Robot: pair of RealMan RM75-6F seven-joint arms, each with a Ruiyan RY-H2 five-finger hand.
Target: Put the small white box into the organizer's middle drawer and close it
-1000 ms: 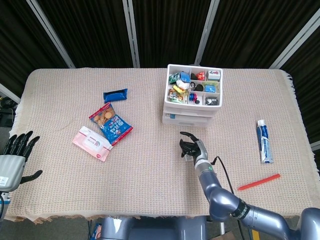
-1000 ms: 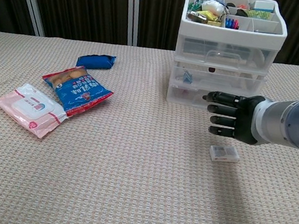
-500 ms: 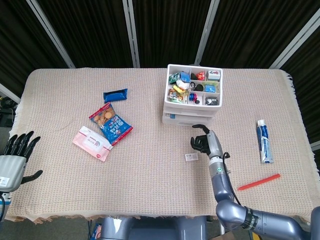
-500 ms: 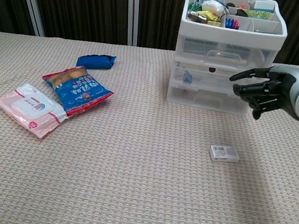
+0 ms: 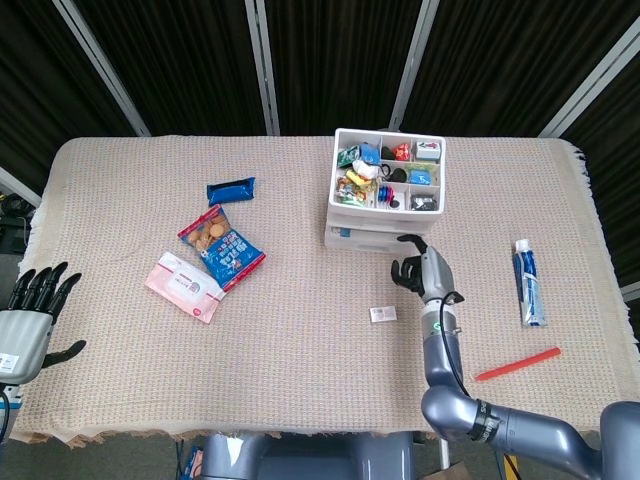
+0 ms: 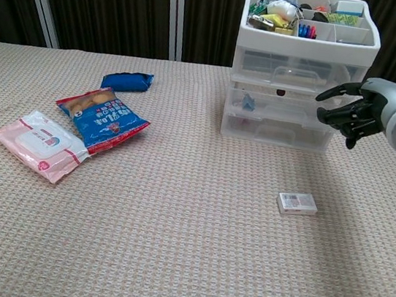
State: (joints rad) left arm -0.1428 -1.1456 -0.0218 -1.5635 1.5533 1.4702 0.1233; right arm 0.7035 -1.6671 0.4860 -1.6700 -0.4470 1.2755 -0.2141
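Observation:
The small white box (image 5: 383,314) (image 6: 296,203) lies flat on the woven cloth in front of the organizer. The white organizer (image 5: 385,192) (image 6: 289,80) has an open top tray of small items and three clear drawers, all closed. My right hand (image 5: 421,272) (image 6: 356,111) hovers just in front of the middle drawer (image 6: 284,105) at its right end, fingers spread and empty. It is above and behind the box, not touching it. My left hand (image 5: 32,305) rests open at the table's left edge, seen only in the head view.
A pink wipes pack (image 5: 184,285) (image 6: 40,145), a blue biscuit bag (image 5: 222,246) (image 6: 103,117) and a dark blue wrapper (image 5: 231,189) (image 6: 127,80) lie on the left half. A toothpaste tube (image 5: 528,281) and a red stick (image 5: 517,364) lie at the right.
My right hand came away from above the white box, leaving it on the cloth, and moved back and to the right up to the organizer's middle drawer. The left hand stayed still.

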